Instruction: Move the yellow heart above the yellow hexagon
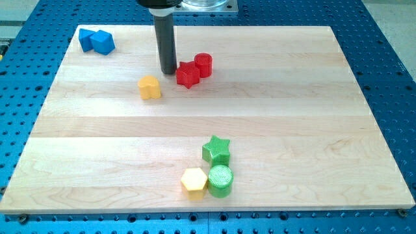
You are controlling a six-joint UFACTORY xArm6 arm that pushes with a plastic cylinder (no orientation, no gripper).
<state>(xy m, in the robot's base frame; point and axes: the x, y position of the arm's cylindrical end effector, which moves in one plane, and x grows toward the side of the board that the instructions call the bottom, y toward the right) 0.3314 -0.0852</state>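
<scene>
My tip (168,71) rests on the counter (292,97), just left of the red star (188,75), up-right of the yellow heart (149,87). Yellow hexagon (194,181) touches the green cylinder (220,180) near view's bottom, well apart.

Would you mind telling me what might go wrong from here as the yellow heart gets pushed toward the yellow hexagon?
1. My tip stands right beside the red star, above and right of the yellow heart; a careless start may shove the red star or red cylinder.
2. The green star sits just above-right of the yellow hexagon, touching the green cylinder; the arriving heart may knock that cluster.
</scene>
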